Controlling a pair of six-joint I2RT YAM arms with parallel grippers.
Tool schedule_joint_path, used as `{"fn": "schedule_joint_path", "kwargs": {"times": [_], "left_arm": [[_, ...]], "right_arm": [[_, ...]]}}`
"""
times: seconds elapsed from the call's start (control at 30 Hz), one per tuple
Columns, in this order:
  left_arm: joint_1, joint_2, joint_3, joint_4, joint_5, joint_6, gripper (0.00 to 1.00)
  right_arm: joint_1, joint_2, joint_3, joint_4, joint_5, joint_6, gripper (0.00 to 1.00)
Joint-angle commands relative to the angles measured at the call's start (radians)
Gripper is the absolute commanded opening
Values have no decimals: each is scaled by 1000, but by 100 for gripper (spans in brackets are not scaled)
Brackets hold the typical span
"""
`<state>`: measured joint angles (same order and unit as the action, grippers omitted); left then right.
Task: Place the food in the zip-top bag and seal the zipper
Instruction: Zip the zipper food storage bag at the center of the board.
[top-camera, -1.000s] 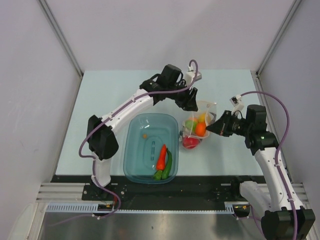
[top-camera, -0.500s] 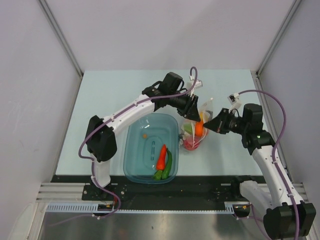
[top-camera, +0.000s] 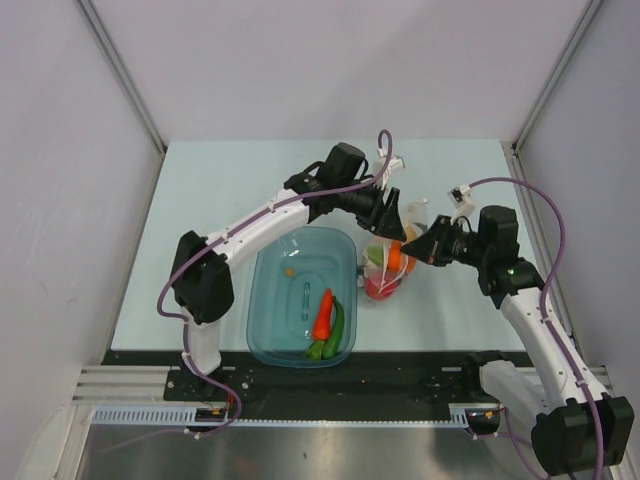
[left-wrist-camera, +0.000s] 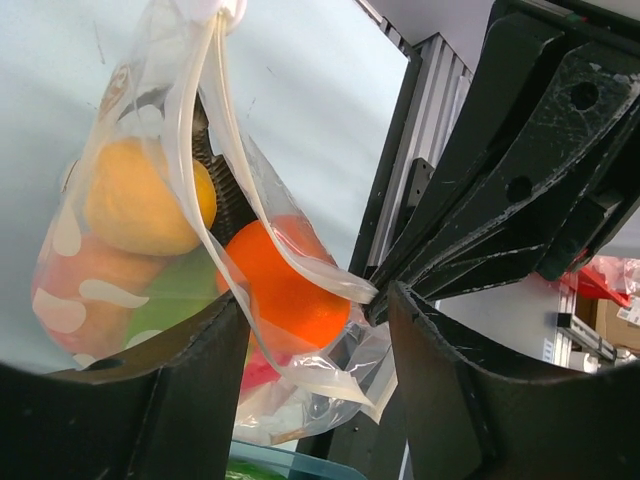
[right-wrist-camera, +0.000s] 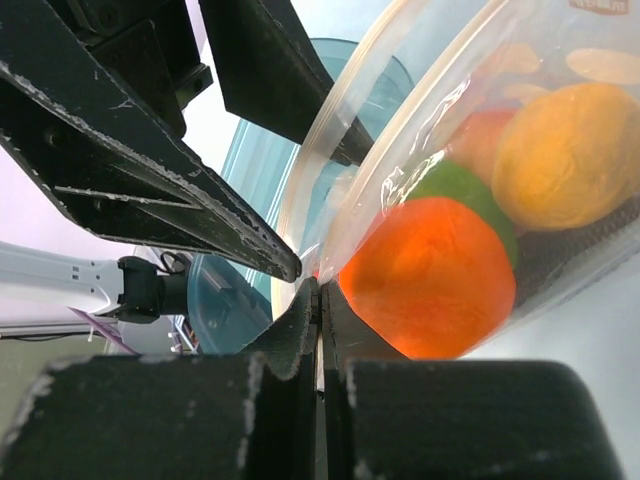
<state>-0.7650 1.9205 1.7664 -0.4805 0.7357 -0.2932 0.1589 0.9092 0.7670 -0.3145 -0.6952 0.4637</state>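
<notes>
**Bag mouth narrows, peppers left out.** The zip-top bag (top-camera: 385, 270), stretched wide between the two arms a second ago, now hangs as a narrow pouch just right of the teal tub (top-camera: 268, 300). Its mouth has drawn in as the pincers moved toward each other. The right pincer (top-camera: 410, 252) is pressed together on the film at the bag's edge. The left pincer (top-camera: 390, 222) stands spread beside the mouth and pinches nothing that shows. Inside sit an orange (left-wrist-camera: 285, 290), a yellow fruit (left-wrist-camera: 145, 195) and green and red pieces. In the left wrist view the two pale strips of the zipper (left-wrist-camera: 222, 140) run side by side but apart, so the seal looks not yet made. A red pepper (top-camera: 323, 314) and a green pepper (top-camera: 338, 328) lie in the tub, outside the bag. The arms appear to be turning to the closure with food left over. Whether the bag's base touches the worktop (top-camera: 200, 200) cannot be told.
</notes>
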Motion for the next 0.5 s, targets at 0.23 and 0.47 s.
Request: {"fn": "schedule_joint_path", "kwargs": {"times": [0.23,0.47], "left_arm": [[-19,34,82,-20,-58,-4,44],[-23,84,137,-43,-35,6,39]], "right_arm": [[34,13,14,106,10,1,0],[65,-3,28,89,9,-49,0]]}}
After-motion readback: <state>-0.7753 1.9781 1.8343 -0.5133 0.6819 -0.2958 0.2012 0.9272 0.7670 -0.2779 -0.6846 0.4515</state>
